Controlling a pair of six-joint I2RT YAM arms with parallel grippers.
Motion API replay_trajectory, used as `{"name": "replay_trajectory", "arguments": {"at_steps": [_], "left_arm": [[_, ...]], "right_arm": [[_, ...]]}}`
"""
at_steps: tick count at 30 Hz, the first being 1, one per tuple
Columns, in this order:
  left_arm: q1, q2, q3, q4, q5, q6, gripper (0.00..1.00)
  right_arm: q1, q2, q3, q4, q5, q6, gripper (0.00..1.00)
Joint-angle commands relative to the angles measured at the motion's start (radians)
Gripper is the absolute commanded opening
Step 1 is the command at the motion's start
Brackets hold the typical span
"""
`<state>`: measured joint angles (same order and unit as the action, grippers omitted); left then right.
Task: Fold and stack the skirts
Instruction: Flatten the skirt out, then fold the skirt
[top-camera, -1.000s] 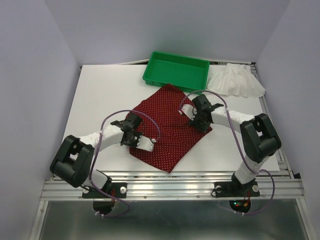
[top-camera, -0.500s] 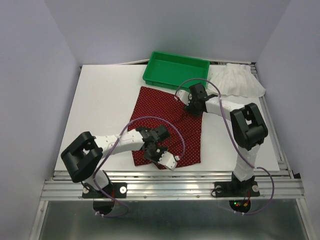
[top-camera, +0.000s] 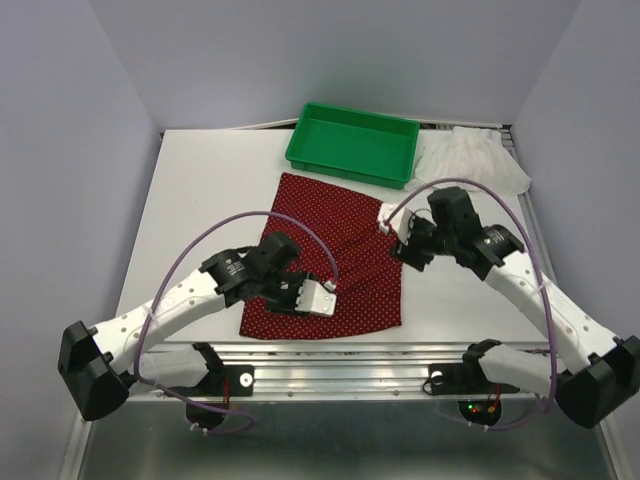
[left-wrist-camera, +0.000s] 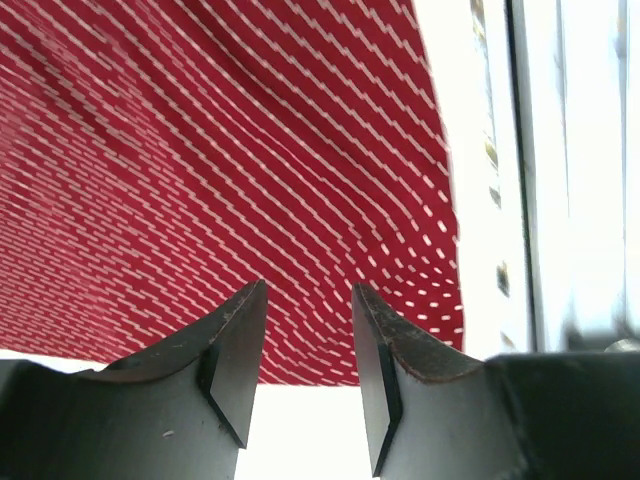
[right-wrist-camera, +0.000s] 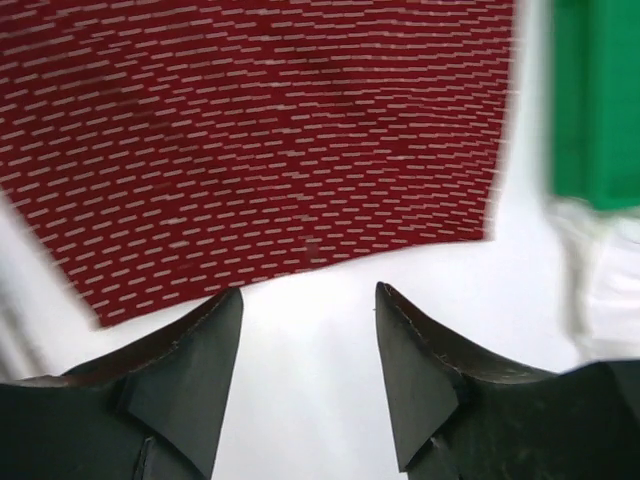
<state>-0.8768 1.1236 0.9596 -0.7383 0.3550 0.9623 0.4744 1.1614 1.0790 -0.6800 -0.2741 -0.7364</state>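
Reaching inward toward red skirt (top-camera: 330, 240), both arms (top-camera: 185, 295) (top-camera: 530, 290)

Two skirts: one dark red skirt (top-camera: 345, 235), white-dotted, in the middle of the overhead view; one white skirt (top-camera: 470, 160) at the upper right; one green tray (top-camera: 350, 165) at top centre; one white table (top-camera: 210, 190); two robot arms, the left arm (top-camera: 170, 300) at lower left and the right arm (top-camera: 540, 300) at lower right; two grippers, the left gripper (top-camera: 318, 297) and the right gripper (top-camera: 390, 222), each with two dark fingers (left-wrist-camera: 235, 350); two purple cables (top-camera: 230, 222), one looping over each arm.
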Motion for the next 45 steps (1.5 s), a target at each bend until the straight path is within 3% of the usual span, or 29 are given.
{"name": "replay_trajectory", "arguments": {"at_steps": [1,8,11,12,13,17,27,31,33,38,42,45], "left_arm": [[-0.001,0.004,-0.148,-0.104,-0.122,-0.010,0.51],[0.048,0.051,-0.260,-0.076,-0.206,0.026,0.51],[0.256,0.109,-0.199,-0.087,-0.134,0.059,0.51],[0.257,0.134,-0.177,-0.093,-0.114,0.070,0.51],[0.350,0.151,-0.136,-0.105,-0.094,0.081,0.50],[0.484,0.217,-0.078,-0.127,-0.034,0.119,0.50],[0.567,0.205,-0.107,-0.150,0.004,0.200,0.50],[0.567,0.121,-0.179,-0.185,-0.027,0.277,0.51],[0.564,0.052,-0.205,-0.216,-0.040,0.341,0.52],[0.527,-0.051,-0.295,-0.253,-0.086,0.472,0.52],[0.506,-0.099,-0.302,-0.253,-0.062,0.561,0.52],[0.466,-0.096,-0.300,-0.254,-0.057,0.630,0.52]], "right_arm": [[0.049,-0.042,-0.142,-0.197,-0.134,0.011,0.60],[0.251,-0.013,-0.286,-0.161,-0.053,-0.058,0.59],[0.318,0.012,-0.321,-0.135,-0.027,-0.054,0.59],[0.332,0.018,-0.333,-0.124,-0.027,-0.055,0.59],[0.342,0.024,-0.346,-0.112,-0.016,-0.057,0.59],[0.377,0.031,-0.381,-0.061,0.009,-0.061,0.58],[0.446,0.060,-0.467,0.094,0.085,-0.101,0.55],[0.446,0.104,-0.513,0.174,0.142,-0.090,0.43],[0.446,0.133,-0.515,0.218,0.153,-0.052,0.29],[0.446,0.156,-0.473,0.195,0.133,-0.018,0.11],[0.446,0.164,-0.453,0.166,0.128,0.003,0.01],[0.446,0.173,-0.435,0.152,0.102,0.020,0.01]]}}
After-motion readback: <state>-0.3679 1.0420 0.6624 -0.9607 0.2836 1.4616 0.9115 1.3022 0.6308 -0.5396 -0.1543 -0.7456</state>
